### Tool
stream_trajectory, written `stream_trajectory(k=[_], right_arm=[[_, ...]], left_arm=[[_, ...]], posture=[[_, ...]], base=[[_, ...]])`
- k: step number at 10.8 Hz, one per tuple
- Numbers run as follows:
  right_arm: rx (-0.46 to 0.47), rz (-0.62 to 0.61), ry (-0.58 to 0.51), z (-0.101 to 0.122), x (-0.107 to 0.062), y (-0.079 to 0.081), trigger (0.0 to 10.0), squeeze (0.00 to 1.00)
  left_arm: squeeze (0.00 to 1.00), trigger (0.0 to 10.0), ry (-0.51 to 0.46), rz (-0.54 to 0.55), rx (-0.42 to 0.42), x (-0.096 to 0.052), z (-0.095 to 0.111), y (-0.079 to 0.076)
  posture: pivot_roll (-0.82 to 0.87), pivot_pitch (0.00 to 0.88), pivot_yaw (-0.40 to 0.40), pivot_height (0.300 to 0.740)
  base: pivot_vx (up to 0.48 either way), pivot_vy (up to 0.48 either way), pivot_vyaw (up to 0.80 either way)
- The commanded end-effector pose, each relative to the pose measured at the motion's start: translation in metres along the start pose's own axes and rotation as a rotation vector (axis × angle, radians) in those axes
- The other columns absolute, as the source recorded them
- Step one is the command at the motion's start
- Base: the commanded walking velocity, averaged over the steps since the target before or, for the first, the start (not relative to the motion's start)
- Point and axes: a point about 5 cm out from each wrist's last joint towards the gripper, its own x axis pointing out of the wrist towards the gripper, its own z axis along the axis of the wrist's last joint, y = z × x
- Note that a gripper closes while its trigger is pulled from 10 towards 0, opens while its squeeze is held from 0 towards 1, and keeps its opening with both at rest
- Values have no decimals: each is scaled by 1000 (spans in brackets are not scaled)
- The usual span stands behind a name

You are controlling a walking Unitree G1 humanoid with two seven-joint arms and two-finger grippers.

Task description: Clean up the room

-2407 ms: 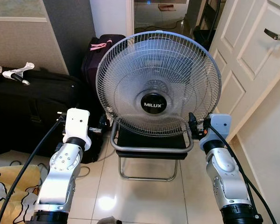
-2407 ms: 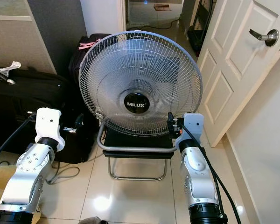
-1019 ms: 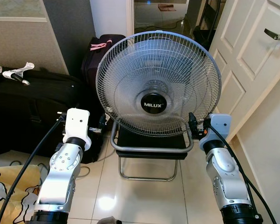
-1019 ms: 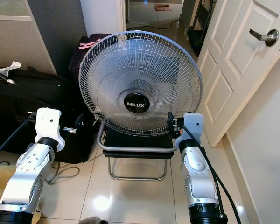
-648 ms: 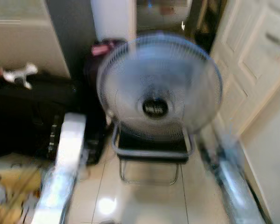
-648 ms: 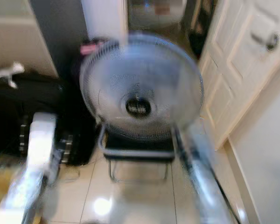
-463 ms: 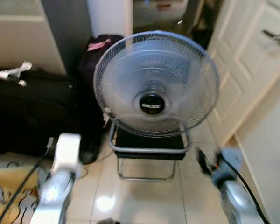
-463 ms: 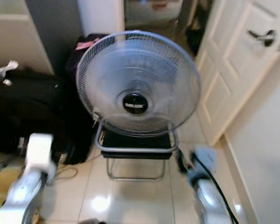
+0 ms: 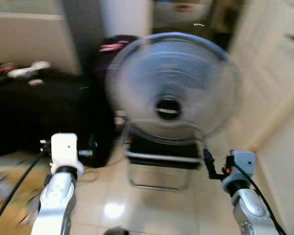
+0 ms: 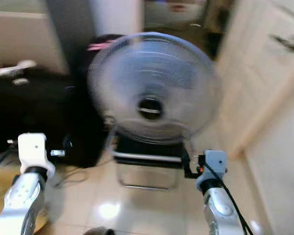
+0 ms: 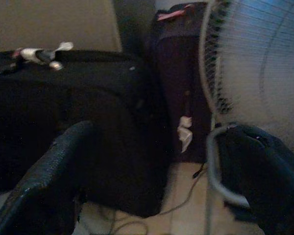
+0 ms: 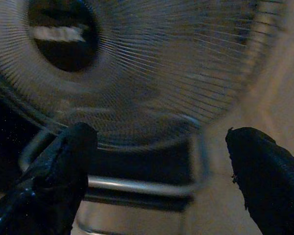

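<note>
A large grey fan (image 9: 171,88) with a black hub stands on a low black chair with a metal frame (image 9: 159,157), straight ahead on the tiled floor; the eye views are blurred. My left gripper (image 9: 89,152) is held low to the left of the chair, open, with nothing between its fingers (image 11: 45,182). Lower right of the chair, my right gripper (image 9: 206,165) is also open and empty, and its fingers (image 12: 56,171) frame the fan grille (image 12: 157,73) and the chair's metal rail (image 12: 137,185).
A long black suitcase (image 9: 44,112) with a white item (image 9: 29,72) on top lies at the left. A dark bag with a pink tag (image 9: 115,46) stands behind the fan. A white door (image 9: 274,73) bounds the right. A yellow cloth (image 9: 5,196) lies at lower left.
Both arms have dropped lower and away from the fan's sides. The whole picture has shifted and blurred, so the camera is moving.
</note>
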Motion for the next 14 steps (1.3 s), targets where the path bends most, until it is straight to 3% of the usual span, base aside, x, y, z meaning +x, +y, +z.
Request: stream_trajectory(k=[1, 2, 3, 4, 5, 6, 7, 8, 9, 10, 14], right_arm=[[18, 15, -50, 12, 4, 1, 10000, 1000], [13, 31, -76, 20, 6, 1, 10000, 1000], [0, 47, -100, 27, 9, 2, 10000, 1000], [-10, 50, -118, 28, 9, 4, 10000, 1000], [-40, -9, -139, 25, 4, 4, 10000, 1000], [-36, 14, -118, 23, 1, 7, 10000, 1000], [-6, -4, -96, 21, 2, 8, 10000, 1000], [13, -1, -61, 16, 2, 11, 10000, 1000], [16, 18, -50, 14, 2, 15, 10000, 1000], [30, 21, -50, 15, 3, 17, 10000, 1000], [61, 31, -24, 17, 12, 14, 10000, 1000]], left_arm=[[1000, 10000, 3, -35, 15, -1, 1, -4], [1000, 10000, 59, -43, -27, 0, 0, -4], [1000, 10000, 56, -109, -6, 2, 3, -8], [1000, 10000, -13, 6, 54, 5, 9, 2], [1000, 10000, 31, -32, -2, 0, 6, 7], [1000, 10000, 37, -12, -33, -4, 6, 11], [1000, 10000, 33, 19, 9, -3, 7, 16], [973, 10000, 32, -15, -9, -1, 7, 9], [220, 10000, 46, -32, -18, -2, 3, 5], [0, 10000, 52, -19, -2, -1, 4, 5], [0, 10000, 64, -39, 50, 6, 4, 4]], posture=[[-61, 0, 55, 740], [-61, 0, 60, 740], [-57, 0, 59, 740], [-54, 0, 55, 740], [-56, 0, 56, 740], [-47, 0, 45, 740], [-37, 0, 30, 740], [-41, 0, 23, 740], [-45, 0, 26, 740], [-49, 0, 23, 740], [-47, 0, 31, 740]], base=[[0, 0, 775], [0, 0, 775], [0, 0, 775], [0, 0, 800], [0, 0, 800], [0, 0, 800], [0, 0, 800], [0, 0, 800], [0, 0, 800], [0, 0, 719], [0, 0, 0]])
